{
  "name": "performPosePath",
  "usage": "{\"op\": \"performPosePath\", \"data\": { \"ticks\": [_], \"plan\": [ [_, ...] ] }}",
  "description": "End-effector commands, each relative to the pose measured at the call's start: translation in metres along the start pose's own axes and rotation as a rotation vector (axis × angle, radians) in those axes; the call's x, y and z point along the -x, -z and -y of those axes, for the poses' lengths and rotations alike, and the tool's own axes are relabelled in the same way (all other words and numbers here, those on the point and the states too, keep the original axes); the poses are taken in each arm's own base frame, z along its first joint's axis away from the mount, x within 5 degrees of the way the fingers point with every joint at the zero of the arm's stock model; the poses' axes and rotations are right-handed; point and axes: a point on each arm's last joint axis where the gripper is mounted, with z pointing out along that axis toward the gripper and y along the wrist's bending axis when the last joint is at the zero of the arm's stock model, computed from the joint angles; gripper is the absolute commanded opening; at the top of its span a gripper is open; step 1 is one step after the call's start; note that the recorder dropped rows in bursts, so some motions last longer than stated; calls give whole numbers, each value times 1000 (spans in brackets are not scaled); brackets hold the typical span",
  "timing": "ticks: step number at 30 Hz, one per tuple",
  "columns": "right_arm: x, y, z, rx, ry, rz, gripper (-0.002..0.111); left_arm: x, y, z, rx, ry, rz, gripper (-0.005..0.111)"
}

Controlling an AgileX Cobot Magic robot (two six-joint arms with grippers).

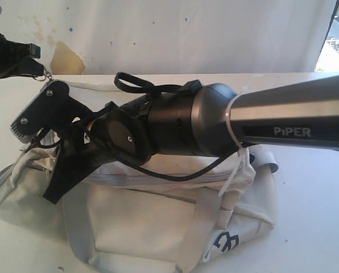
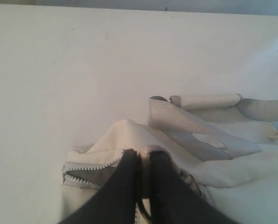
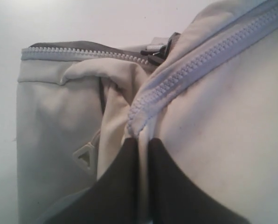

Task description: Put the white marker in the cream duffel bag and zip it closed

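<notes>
Legend: one cream duffel bag (image 1: 158, 222) lies on the white table (image 1: 311, 199), partly under the right arm (image 1: 283, 114). The arm's casing bears the only writing you can read, the word "PiPER" (image 1: 292, 132). The dark logo (image 1: 226, 242) on the bag's side shows only in part and cannot be read. You have two grippers on the bag. The left gripper (image 2: 141, 156) has its fingers pressed together, pinching a raised fold of cloth beside the end of a zipper. Two grey webbing straps (image 2: 190, 128) lie just beyond it. The right gripper (image 3: 141, 142) also has its fingers pressed together, pinching the cloth at the end of a zipper track (image 3: 199, 70). In that view you can count two tracks and one dark slider (image 3: 160, 49). You cannot tell where the white marker lies; no view shows it.
</notes>
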Motion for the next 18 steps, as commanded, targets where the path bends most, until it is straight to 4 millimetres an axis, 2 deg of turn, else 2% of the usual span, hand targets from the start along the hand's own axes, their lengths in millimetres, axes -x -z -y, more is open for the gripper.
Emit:
{"op": "performPosePath", "data": {
  "ticks": [1,3,5,13,18],
  "plan": [
    [-13,-3,-8,40,32,-94,0,18,8,-9,83,45,142,0],
    [-12,-3,-6,30,30,-76,0,17,8,-8,68,35,128,0],
    [-11,-3,-1,10,28,-53,0,15,7,-5,40,14,102,5],
    [-15,-2,27,-55,-14,-26,0,12,7,-2,5,15,73,57],
    [-15,-1,39,-95,-34,12,0,15,15,6,-28,17,80,76]
  ]
}}
